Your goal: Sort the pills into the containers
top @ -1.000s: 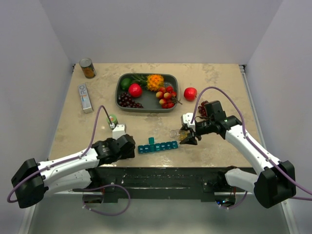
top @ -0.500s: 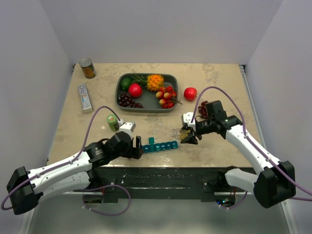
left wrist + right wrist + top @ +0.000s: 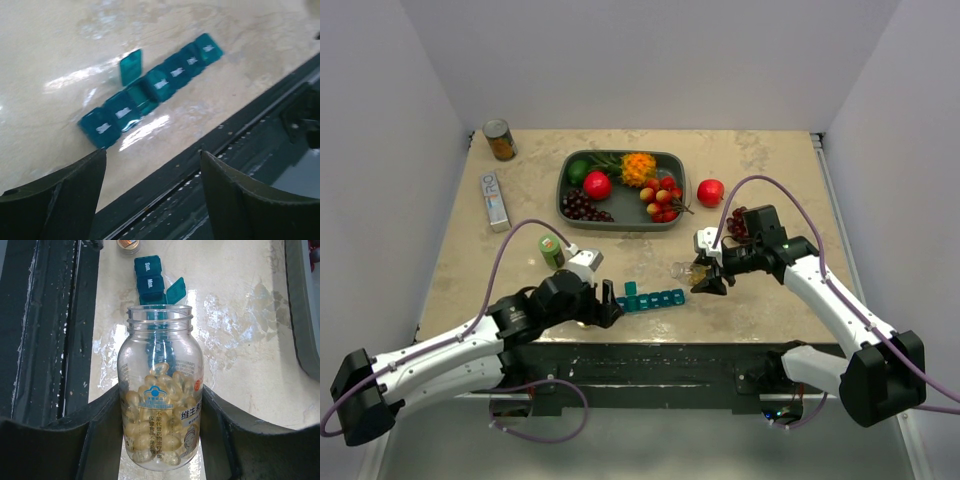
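Note:
The teal pill organiser point(image 3: 650, 299) lies near the table's front edge, with one lid point(image 3: 630, 288) standing open. It also shows in the left wrist view point(image 3: 150, 90) and, beyond the bottle, in the right wrist view point(image 3: 149, 277). My left gripper point(image 3: 611, 308) is open and empty, just off the strip's left end; in its own view point(image 3: 152, 155) it hovers over the table's edge. My right gripper point(image 3: 705, 277) is shut on a clear uncapped bottle point(image 3: 161, 390) of yellow capsules, held on its side with its mouth toward the strip's right end point(image 3: 682, 270).
A dark grey fruit tray point(image 3: 563, 200) stands at the back centre, with a red apple point(image 3: 710, 192) to its right. A small green bottle point(image 3: 552, 250), a white box point(image 3: 496, 200) and a can point(image 3: 499, 140) stand on the left. A black rail point(image 3: 660, 355) runs along the front edge.
My left arm has swung right and up to the organiser's left end, uncovering the green bottle. The right gripper with the bottle has barely moved.

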